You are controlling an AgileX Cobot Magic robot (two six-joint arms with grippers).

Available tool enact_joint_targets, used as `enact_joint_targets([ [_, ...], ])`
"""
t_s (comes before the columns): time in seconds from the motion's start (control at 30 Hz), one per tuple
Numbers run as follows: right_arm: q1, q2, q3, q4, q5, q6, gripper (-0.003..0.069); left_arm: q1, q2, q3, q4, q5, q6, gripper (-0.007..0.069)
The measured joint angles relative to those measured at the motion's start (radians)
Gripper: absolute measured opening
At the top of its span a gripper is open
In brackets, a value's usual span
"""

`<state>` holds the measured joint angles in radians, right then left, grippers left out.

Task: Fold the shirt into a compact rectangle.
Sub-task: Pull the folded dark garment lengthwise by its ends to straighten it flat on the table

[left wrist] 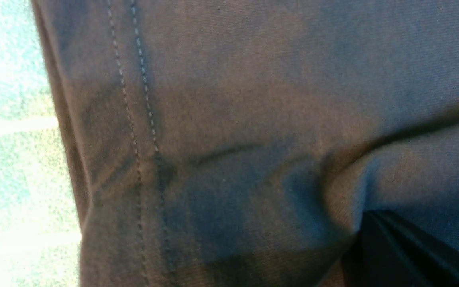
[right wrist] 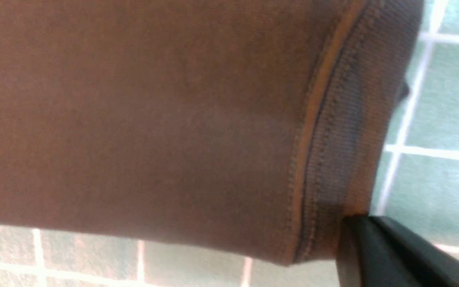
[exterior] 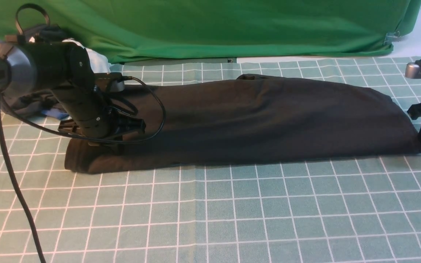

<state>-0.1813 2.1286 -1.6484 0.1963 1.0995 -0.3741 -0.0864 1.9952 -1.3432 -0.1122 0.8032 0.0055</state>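
Note:
The black shirt (exterior: 254, 120) lies as a long folded strip across the checked green mat (exterior: 232, 212), with no print showing. My left gripper (exterior: 102, 144) is down on the strip's left end, shut, with the stitched hem cloth (left wrist: 146, 131) puckering into its dark fingertips (left wrist: 377, 235). My right gripper (exterior: 420, 142) stands at the strip's right end. It is shut on the ribbed edge (right wrist: 345, 131), and its dark fingertip (right wrist: 373, 247) meets the cloth at the corner. The shirt (right wrist: 134, 119) fills most of the right wrist view.
Behind the left arm lies a pile of other garments, pale (exterior: 99, 60) and grey-blue (exterior: 38, 106). A green cloth backdrop (exterior: 214, 25) hangs along the far edge. The left arm's black cable (exterior: 11, 175) trails over the mat at the front left.

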Motion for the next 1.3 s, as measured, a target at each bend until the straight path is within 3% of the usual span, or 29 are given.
enact_joint_targets([
  [0.43,0.006,-0.050,-0.147,-0.049,0.109,0.105,0.0007,0.002,-0.027,0.004,-0.005,0.004,-0.006,0.0011],
  [0.57,0.046,-0.086,-0.165,-0.006,0.093,0.056,0.0008,0.002,-0.072,0.005,-0.038,-0.011,0.001,0.0011],
  [0.7,0.170,-0.084,-0.170,0.218,-0.031,-0.087,0.0005,0.002,-0.107,-0.011,-0.115,-0.012,0.021,0.0011],
  [0.83,0.290,-0.013,-0.187,0.335,-0.157,-0.144,-0.0003,0.002,-0.107,-0.017,-0.151,-0.002,0.039,0.0011],
  [1.07,0.476,0.180,-0.246,0.362,-0.389,-0.182,-0.0003,0.002,-0.107,-0.017,-0.154,0.054,0.057,0.0011],
  [1.3,0.526,0.298,-0.313,0.370,-0.584,-0.152,0.0000,0.002,-0.107,-0.017,-0.162,0.119,0.058,0.0011],
])
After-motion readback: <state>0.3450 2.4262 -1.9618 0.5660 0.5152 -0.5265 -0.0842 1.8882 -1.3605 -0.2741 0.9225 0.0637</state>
